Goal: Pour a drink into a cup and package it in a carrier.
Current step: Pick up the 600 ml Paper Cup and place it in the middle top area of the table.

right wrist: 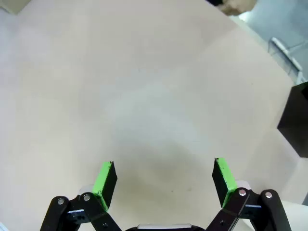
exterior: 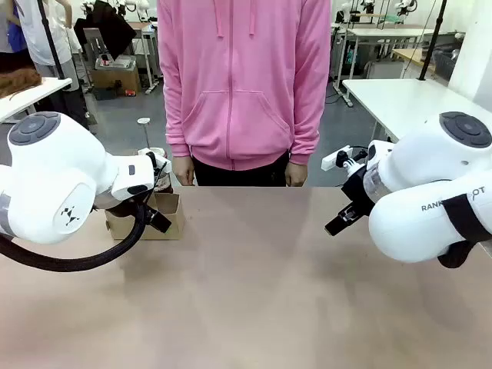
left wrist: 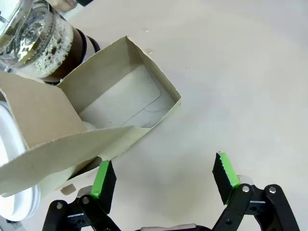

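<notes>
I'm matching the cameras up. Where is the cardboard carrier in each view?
Front view: carrier left of centre, partly behind the left arm.
Left wrist view: carrier at upper left, above the open left claw.
Right wrist view: table past the open right claw; pale corner top left, maybe it.
Landmark: jug beside the carrier, front and left wrist.

The jaws spread wide beside the carrier [left wrist: 120, 98] — the jug [left wrist: 38, 33] of foamy drink [left wrist: 71, 47] just beyond it.

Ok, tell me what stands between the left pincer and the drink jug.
The carrier does: its open compartment and upright panel sit between the left pincer and the jug behind it.
</notes>
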`<state>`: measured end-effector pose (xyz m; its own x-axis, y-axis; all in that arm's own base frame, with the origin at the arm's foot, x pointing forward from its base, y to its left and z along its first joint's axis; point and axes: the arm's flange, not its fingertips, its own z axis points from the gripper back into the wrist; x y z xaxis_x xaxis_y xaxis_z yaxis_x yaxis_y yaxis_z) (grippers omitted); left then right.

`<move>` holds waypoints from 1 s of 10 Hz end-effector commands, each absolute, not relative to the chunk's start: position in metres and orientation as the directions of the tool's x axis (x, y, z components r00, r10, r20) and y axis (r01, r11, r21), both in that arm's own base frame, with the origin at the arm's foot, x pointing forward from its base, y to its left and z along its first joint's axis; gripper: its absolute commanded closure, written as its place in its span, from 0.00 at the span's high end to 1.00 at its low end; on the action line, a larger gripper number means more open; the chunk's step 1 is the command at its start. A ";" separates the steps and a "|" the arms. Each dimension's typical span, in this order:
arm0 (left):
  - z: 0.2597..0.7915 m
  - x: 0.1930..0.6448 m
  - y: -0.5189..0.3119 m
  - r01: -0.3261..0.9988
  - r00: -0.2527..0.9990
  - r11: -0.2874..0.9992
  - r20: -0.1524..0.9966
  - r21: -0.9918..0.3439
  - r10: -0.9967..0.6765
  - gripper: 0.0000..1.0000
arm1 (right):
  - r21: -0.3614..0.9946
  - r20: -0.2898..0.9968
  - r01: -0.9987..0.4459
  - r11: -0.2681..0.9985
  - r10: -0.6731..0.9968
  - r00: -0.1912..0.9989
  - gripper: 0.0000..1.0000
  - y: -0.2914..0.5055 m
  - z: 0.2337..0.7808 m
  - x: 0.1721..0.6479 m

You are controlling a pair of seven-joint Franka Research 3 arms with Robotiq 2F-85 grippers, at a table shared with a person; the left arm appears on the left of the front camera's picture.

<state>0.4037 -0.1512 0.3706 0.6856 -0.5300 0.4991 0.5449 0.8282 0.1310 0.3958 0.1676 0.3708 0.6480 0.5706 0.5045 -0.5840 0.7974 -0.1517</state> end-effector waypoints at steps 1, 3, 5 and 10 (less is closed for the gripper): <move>0.371 0.404 -0.151 0.545 0.686 0.828 0.499 0.131 -0.530 1.00 | -0.152 0.505 -0.584 0.797 0.571 0.648 1.00 0.168 0.371 0.396; 0.371 0.404 -0.151 0.545 0.686 0.828 0.499 0.131 -0.530 1.00 | -0.152 0.505 -0.584 0.797 0.571 0.648 1.00 0.168 0.371 0.396; 0.371 0.404 -0.151 0.545 0.686 0.828 0.499 0.131 -0.530 1.00 | -0.152 0.505 -0.584 0.797 0.571 0.648 1.00 0.168 0.371 0.396; 0.371 0.404 -0.151 0.545 0.686 0.828 0.499 0.131 -0.530 1.00 | -0.132 0.508 -0.589 0.798 0.564 0.651 1.00 0.166 0.390 0.408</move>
<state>0.4037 -0.1512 0.3706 0.6856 -0.5300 0.4991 0.5449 0.8282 0.1310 0.3988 0.1675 0.3748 0.6490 0.5676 0.5067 -0.5814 0.7995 -0.1509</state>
